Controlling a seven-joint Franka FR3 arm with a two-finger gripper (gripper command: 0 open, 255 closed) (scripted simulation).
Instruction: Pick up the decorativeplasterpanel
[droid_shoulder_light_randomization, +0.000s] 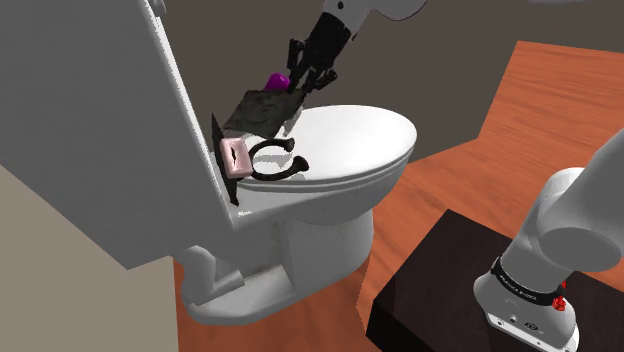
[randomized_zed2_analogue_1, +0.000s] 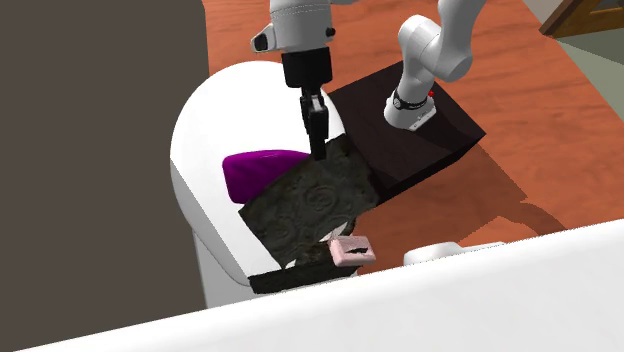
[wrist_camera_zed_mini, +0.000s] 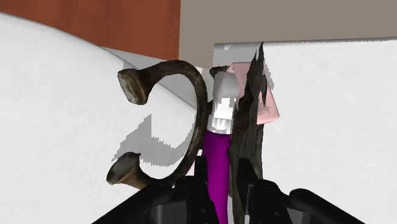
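Observation:
The decorative plaster panel (droid_shoulder_light_randomization: 262, 108) is a dark, patterned square slab, tilted above the closed white toilet lid (droid_shoulder_light_randomization: 350, 140). My gripper (droid_shoulder_light_randomization: 305, 80) is shut on its upper edge. From the second exterior view the panel (randomized_zed2_analogue_1: 315, 200) slopes down from the gripper (randomized_zed2_analogue_1: 318, 150) toward the tank. In the wrist view the panel (wrist_camera_zed_mini: 248, 133) stands edge-on between the fingers of the gripper (wrist_camera_zed_mini: 232, 191). A purple object (wrist_camera_zed_mini: 216, 165) lies just beside it.
A dark horseshoe (droid_shoulder_light_randomization: 275, 160) and a pink block (droid_shoulder_light_randomization: 237, 157) lie on the lid by the white tank (droid_shoulder_light_randomization: 100, 130). The purple object (randomized_zed2_analogue_1: 262, 170) lies partly under the panel. The dark stand (droid_shoulder_light_randomization: 450, 290) sits on the reddish wooden floor (droid_shoulder_light_randomization: 540, 110).

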